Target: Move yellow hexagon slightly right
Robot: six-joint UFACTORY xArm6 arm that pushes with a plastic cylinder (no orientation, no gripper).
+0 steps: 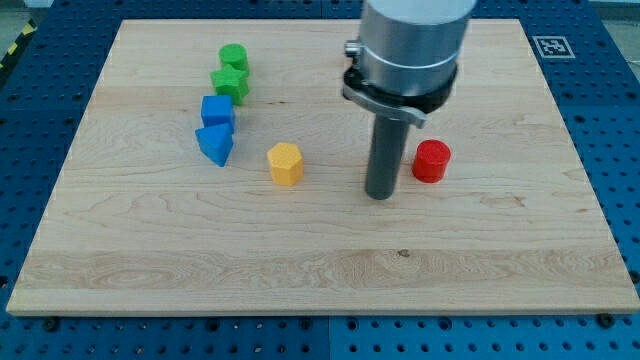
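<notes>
— Where the board [320, 270] comes nearest you, what stands first?

— You meet my tip [379, 196] first, resting on the wood; it is a plain rod with no jaws to spread or close. The yellow hexagon [285, 163] sits to its left in the view, well apart. The red cylinder [432, 160] stands just beside the tip on the view's right.

— And farther back?

— You find a blue triangle [215, 144] touching a blue cube [217, 110], then a green star [230, 83] and a green cylinder [234, 57] toward the view's top left.
</notes>
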